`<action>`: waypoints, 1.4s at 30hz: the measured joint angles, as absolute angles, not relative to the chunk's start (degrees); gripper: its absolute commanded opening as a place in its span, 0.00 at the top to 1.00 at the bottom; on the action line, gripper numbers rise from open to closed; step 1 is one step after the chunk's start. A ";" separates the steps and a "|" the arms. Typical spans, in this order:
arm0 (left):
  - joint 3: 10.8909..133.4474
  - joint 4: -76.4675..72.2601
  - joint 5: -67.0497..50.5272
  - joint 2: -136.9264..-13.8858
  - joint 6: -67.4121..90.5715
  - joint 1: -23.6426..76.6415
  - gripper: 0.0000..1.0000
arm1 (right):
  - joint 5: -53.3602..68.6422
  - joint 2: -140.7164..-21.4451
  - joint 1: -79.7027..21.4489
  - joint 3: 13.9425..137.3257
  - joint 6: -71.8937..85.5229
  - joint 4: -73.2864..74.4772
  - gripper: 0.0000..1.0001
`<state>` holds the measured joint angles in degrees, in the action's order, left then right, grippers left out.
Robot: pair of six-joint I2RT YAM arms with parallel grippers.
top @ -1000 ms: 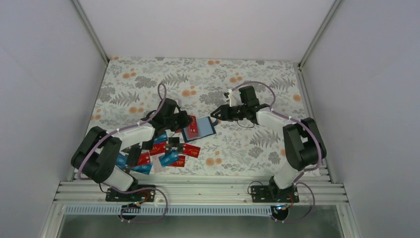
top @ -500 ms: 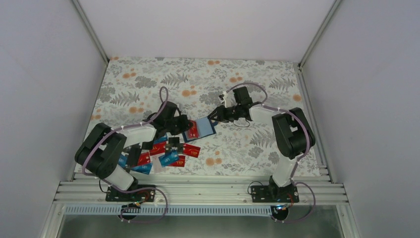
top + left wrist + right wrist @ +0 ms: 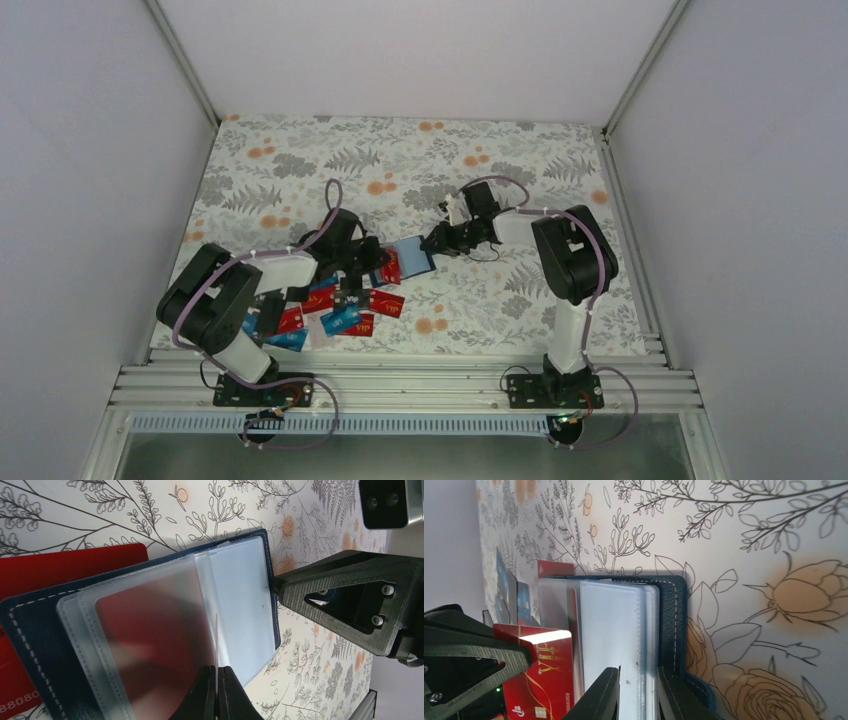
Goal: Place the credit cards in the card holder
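Note:
The card holder (image 3: 412, 254) lies open on the floral cloth, navy outside (image 3: 675, 611) with clear sleeves (image 3: 240, 580) inside. One sleeve holds a red card (image 3: 150, 630). My left gripper (image 3: 372, 263) is at the holder's left side, shut (image 3: 217, 670) on a red credit card with gold marks (image 3: 541, 675), which the left wrist view shows edge-on over the sleeves. My right gripper (image 3: 433, 243) is at the holder's right edge. Its jaws (image 3: 639, 672) stand narrowly apart over the flat sleeves and the navy border.
Several loose credit cards (image 3: 340, 308), red, light blue and black, lie in a pile near the left arm's elbow. Another red card (image 3: 75, 565) sticks out from under the holder. White walls enclose the cloth, and a metal rail (image 3: 400, 385) runs along the near edge.
My right gripper has come down onto the holder's right edge and its jaws have narrowed. My left gripper has edged down with the red card, still shut.

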<state>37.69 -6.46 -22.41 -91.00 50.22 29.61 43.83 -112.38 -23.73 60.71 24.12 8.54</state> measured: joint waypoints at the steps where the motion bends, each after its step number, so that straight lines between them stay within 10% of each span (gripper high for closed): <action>1: 37.71 -6.63 -22.63 -91.13 50.22 29.63 0.98 | 43.68 -112.77 -23.73 60.69 24.10 8.56 0.78; 42: 40.93 -5.67 -28.67 -96.36 54.41 27.75 0.98 | 44.14 -113.01 -23.70 59.68 22.81 6.57 0.79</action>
